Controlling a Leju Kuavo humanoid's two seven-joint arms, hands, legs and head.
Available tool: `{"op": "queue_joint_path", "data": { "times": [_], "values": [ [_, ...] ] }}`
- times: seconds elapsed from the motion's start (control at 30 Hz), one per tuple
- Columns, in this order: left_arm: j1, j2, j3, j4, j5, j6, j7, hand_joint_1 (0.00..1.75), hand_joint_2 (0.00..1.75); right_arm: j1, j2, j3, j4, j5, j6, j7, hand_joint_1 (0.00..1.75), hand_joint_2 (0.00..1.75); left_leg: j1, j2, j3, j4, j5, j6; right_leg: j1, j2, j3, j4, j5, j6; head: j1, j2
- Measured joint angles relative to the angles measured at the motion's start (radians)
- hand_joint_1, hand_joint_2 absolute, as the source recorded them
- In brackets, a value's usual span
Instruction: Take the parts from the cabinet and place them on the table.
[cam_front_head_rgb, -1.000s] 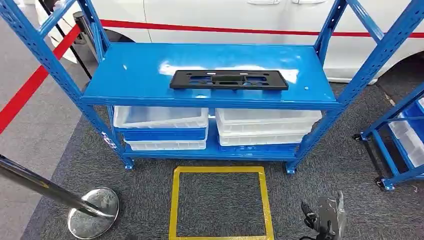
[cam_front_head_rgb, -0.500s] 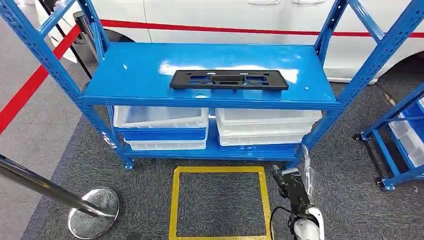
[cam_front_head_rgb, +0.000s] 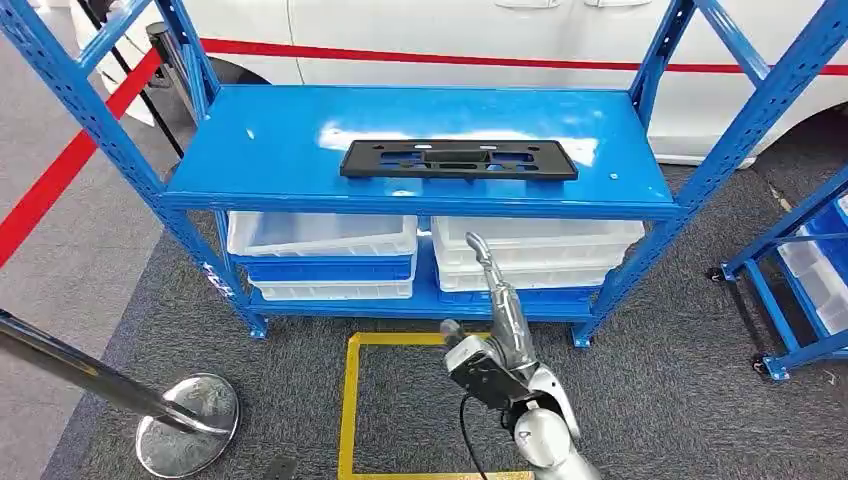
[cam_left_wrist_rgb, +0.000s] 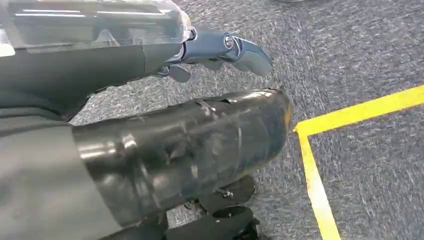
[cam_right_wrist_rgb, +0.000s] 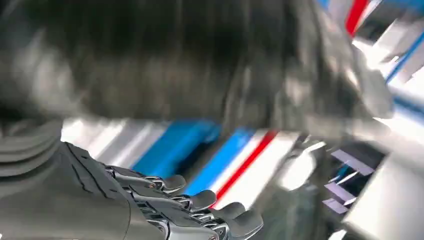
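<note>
A flat black plastic part (cam_front_head_rgb: 458, 160) lies on the upper shelf of the blue cabinet (cam_front_head_rgb: 260, 150), toward its front middle. My right hand (cam_front_head_rgb: 495, 305) is raised in front of the lower shelf, well below the part and apart from it. Its fingers stretch up toward the shelf and hold nothing. In the blurred right wrist view the fingers (cam_right_wrist_rgb: 200, 207) are also bare. My left hand (cam_left_wrist_rgb: 225, 47) hangs low over the grey carpet, with a finger held out straight and nothing in it.
White bins (cam_front_head_rgb: 320, 235) (cam_front_head_rgb: 535, 245) are stacked on the lower shelf. A yellow tape square (cam_front_head_rgb: 350, 400) marks the carpet in front of the cabinet. A chrome stanchion base (cam_front_head_rgb: 185, 425) stands at the left. A second blue rack (cam_front_head_rgb: 800, 270) is at the right, and a white car (cam_front_head_rgb: 450, 30) is behind.
My right arm has swung up and to the left from the lower right corner, and the hand now reaches as high as the lower shelf. The black part has not moved.
</note>
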Motion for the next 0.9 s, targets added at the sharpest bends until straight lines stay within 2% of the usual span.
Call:
{"op": "queue_joint_path", "data": {
  "times": [0.13,0.2,0.57,0.9],
  "values": [
    [-0.006,-0.005,-0.005,0.001,-0.019,-0.003,0.012,0.00,0.00,-0.044,-0.002,0.110,-0.028,-0.035,0.040,0.028,0.00,1.75,0.000,0.000,0.000,0.000,0.000,0.000,0.000,0.000,0.000,0.000,0.000,0.000,0.000,0.000],
    [-0.007,-0.006,-0.007,0.001,-0.021,-0.003,0.014,0.00,0.00,-0.056,-0.003,0.137,-0.035,-0.047,0.050,0.037,0.00,1.75,0.000,0.000,0.000,0.000,0.000,0.000,0.000,0.000,0.000,0.000,0.000,0.000,0.000,0.000],
    [-0.008,-0.008,-0.021,0.001,-0.024,-0.003,0.017,0.00,0.00,-0.073,-0.012,0.190,-0.048,-0.053,0.051,0.042,0.00,1.75,0.000,0.000,0.000,0.000,0.000,0.000,0.000,0.000,0.000,0.000,0.000,0.000,0.000,0.000],
    [-0.011,-0.008,-0.024,0.001,-0.034,-0.005,0.017,0.00,0.00,-0.078,-0.027,0.221,-0.049,-0.031,0.021,0.025,0.00,1.75,0.000,0.000,0.000,0.001,0.000,0.000,-0.003,0.000,0.000,-0.001,0.001,0.000,0.000,0.000]
  ]
}}
